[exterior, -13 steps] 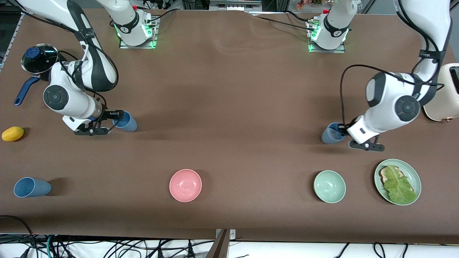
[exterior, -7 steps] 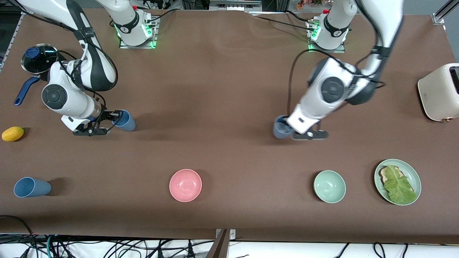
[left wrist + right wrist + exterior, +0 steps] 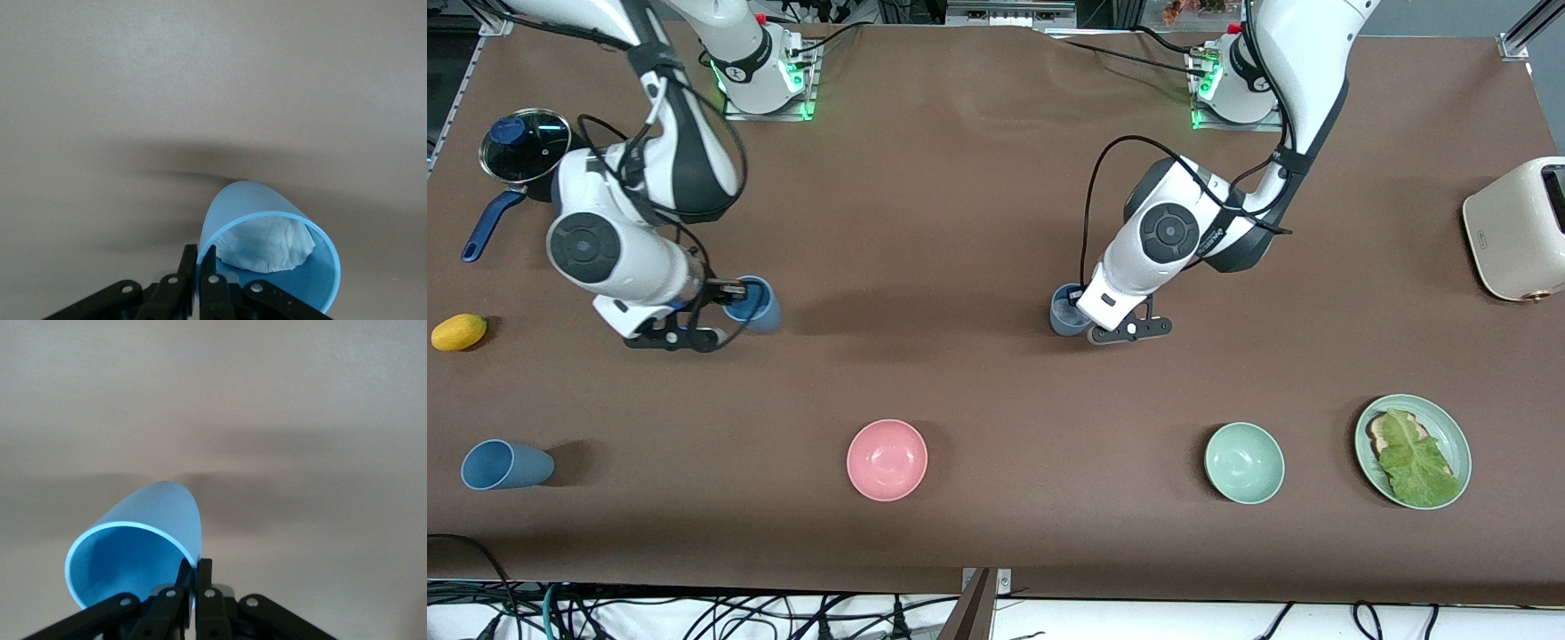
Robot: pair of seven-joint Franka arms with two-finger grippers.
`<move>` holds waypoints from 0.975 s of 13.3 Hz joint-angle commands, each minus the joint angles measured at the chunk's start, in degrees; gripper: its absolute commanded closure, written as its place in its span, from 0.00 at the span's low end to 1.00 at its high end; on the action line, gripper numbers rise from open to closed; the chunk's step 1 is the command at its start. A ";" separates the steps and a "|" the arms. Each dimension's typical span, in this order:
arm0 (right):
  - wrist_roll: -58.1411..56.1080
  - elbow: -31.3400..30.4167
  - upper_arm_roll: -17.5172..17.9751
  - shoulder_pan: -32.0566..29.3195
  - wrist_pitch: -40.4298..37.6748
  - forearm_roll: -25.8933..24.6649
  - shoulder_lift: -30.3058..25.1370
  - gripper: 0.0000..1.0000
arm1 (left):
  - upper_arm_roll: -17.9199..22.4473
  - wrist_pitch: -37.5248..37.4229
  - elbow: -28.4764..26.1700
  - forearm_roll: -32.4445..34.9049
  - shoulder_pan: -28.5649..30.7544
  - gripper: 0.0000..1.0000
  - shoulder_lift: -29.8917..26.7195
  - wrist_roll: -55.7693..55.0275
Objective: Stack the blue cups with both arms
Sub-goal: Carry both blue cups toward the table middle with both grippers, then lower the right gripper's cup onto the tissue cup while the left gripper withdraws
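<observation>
My right gripper (image 3: pixel 725 292) is shut on the rim of a blue cup (image 3: pixel 751 302), held tilted high over the table toward the right arm's end. In the right wrist view one finger is inside and one outside the wall of this cup (image 3: pixel 140 540), at the right gripper (image 3: pixel 195 570). My left gripper (image 3: pixel 1080 298) is shut on the rim of a greyer blue cup (image 3: pixel 1065 309) over the table's middle. Inside that cup (image 3: pixel 267 220), pinched by the left gripper (image 3: pixel 200 257), lies crumpled white paper (image 3: pixel 267 243). A third blue cup (image 3: pixel 505 464) lies on its side near the front camera.
A pink bowl (image 3: pixel 887 460) and a pale green bowl (image 3: pixel 1244 462) sit near the front camera, beside a green plate (image 3: pixel 1454 427) with toast and lettuce. A toaster (image 3: pixel 1516 229) stands at the left arm's end. A lidded pot (image 3: pixel 525 147) and a yellow fruit (image 3: pixel 459 332) are at the right arm's end.
The left arm has carried its greyer cup from the left arm's end to the table's middle. The right arm has shifted slightly toward the middle with its cup.
</observation>
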 commanded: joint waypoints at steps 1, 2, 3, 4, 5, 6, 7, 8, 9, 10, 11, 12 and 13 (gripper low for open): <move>9.62 11.64 -0.19 6.79 -5.74 3.62 6.30 1.00 | 0.35 -0.73 2.22 -3.42 -2.27 1.00 0.00 -0.17; 12.87 14.02 -0.19 8.56 -5.83 6.44 7.53 1.00 | 0.35 -0.99 2.04 -3.61 -2.45 0.72 0.00 -0.17; 15.78 16.48 -0.19 10.41 -5.83 8.55 8.76 1.00 | 0.44 -1.16 1.95 -3.61 -2.45 0.10 0.09 -0.17; 17.90 19.29 -0.19 11.82 -5.83 10.49 10.25 1.00 | 0.44 -1.34 1.95 -3.61 -2.37 0.00 -0.08 -0.17; 20.35 21.66 -0.19 13.31 -5.83 12.51 11.40 1.00 | 0.44 -1.51 2.13 -3.26 -2.28 0.00 -0.52 -0.08; 22.90 23.34 -0.19 14.63 -5.83 13.66 12.46 1.00 | 0.61 -2.73 2.13 -2.91 -1.67 0.00 -1.66 0.01; 24.93 25.27 -0.19 15.17 -5.74 13.84 13.68 1.00 | 0.96 -5.01 2.39 -2.82 -1.49 0.00 -2.97 0.10; 26.95 28.16 0.07 16.04 -5.83 14.80 15.18 1.00 | 1.31 -7.99 3.61 -2.29 -1.49 0.00 -4.47 0.10; 29.15 31.15 0.25 16.75 -5.74 16.38 16.76 1.00 | 1.84 -12.37 5.71 -0.11 -1.05 0.00 -5.09 0.27; 31.08 33.70 0.16 17.80 -5.31 17.44 18.08 1.00 | 1.93 -17.64 9.30 2.43 -0.18 0.00 -5.36 0.36; 33.28 36.43 0.25 18.77 -5.22 18.32 19.48 1.00 | 1.93 -23.52 13.08 4.72 0.61 0.00 -5.36 0.71; 35.39 38.89 0.25 19.91 -5.04 18.94 20.89 1.00 | 1.93 -27.49 15.90 6.48 1.93 0.00 -5.36 2.63; 37.15 40.57 0.34 21.66 -4.95 19.20 22.04 1.00 | 1.84 -29.01 18.10 6.94 3.68 0.00 -5.36 5.17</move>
